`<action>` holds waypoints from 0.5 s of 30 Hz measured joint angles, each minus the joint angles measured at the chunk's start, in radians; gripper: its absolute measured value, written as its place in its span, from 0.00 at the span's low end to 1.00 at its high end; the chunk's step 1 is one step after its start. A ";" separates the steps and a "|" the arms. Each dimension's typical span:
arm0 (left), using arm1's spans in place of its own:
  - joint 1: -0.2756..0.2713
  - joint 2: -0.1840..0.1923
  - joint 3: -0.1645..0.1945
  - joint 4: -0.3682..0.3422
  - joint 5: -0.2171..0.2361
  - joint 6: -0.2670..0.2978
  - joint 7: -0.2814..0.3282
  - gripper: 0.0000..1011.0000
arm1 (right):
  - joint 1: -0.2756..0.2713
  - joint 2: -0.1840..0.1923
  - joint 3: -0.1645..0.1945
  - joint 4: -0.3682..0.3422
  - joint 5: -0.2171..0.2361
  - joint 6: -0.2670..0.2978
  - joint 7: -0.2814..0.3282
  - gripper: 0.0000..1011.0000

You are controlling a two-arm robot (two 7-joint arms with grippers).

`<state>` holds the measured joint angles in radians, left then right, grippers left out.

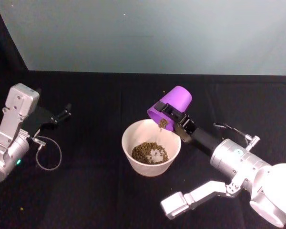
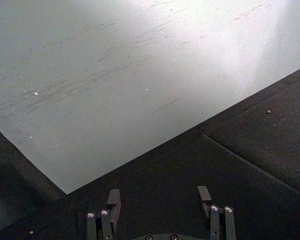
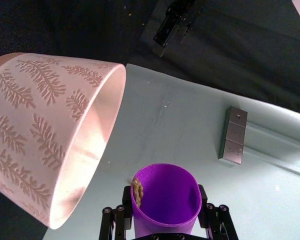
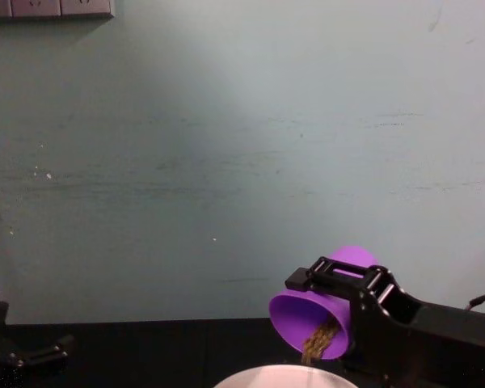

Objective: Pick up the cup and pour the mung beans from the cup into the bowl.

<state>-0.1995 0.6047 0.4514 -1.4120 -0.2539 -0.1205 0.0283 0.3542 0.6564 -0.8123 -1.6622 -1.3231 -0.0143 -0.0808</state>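
Observation:
My right gripper (image 1: 175, 119) is shut on the purple cup (image 1: 170, 106), which is tipped mouth-down over the far right rim of the bowl (image 1: 127, 133). Mung beans (image 1: 163, 123) spill from the cup's lip, and a brownish-olive heap (image 1: 149, 152) lies in the bowl's bottom. In the chest view the cup (image 4: 315, 319) slants down with the mung beans (image 4: 317, 343) streaming toward the bowl's rim (image 4: 283, 374). The right wrist view shows the cup (image 3: 165, 200) between the fingers (image 3: 115, 220), beans (image 3: 137, 191) at its lip, beside the leaf-patterned bowl wall (image 3: 45, 135). My left gripper (image 1: 62, 115) stands open at the left, apart.
A black cloth (image 1: 95, 200) covers the table, ending at a pale wall (image 1: 157, 33) behind. A cable loop (image 1: 48, 155) hangs by the left arm. A few stray beans (image 2: 268, 111) dot the cloth.

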 joint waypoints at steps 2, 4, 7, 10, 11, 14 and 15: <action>0.000 0.000 0.000 0.000 0.000 0.000 0.000 0.99 | 0.003 -0.002 -0.007 0.003 -0.012 0.006 0.000 0.73; 0.000 0.000 0.000 0.000 0.000 0.000 0.000 0.99 | 0.005 -0.003 -0.011 0.007 -0.019 0.010 0.000 0.73; 0.000 0.000 0.000 0.000 0.000 0.000 0.000 0.99 | 0.008 -0.003 -0.018 0.011 -0.029 0.016 0.000 0.73; 0.000 0.000 0.000 0.000 0.000 0.000 0.000 0.99 | 0.012 -0.004 -0.023 0.015 -0.036 0.022 0.000 0.73; 0.000 0.000 0.000 0.000 0.000 0.000 0.000 0.99 | 0.012 -0.004 -0.024 0.015 -0.038 0.023 -0.001 0.73; 0.000 0.000 0.000 0.000 0.000 0.000 0.000 0.99 | 0.015 -0.003 -0.027 0.016 -0.043 0.027 -0.002 0.73; 0.000 0.000 0.000 0.000 0.000 0.000 0.000 0.99 | 0.015 -0.003 -0.028 0.016 -0.046 0.029 -0.004 0.73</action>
<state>-0.1995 0.6047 0.4514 -1.4120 -0.2539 -0.1206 0.0283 0.3694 0.6533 -0.8402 -1.6463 -1.3689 0.0150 -0.0846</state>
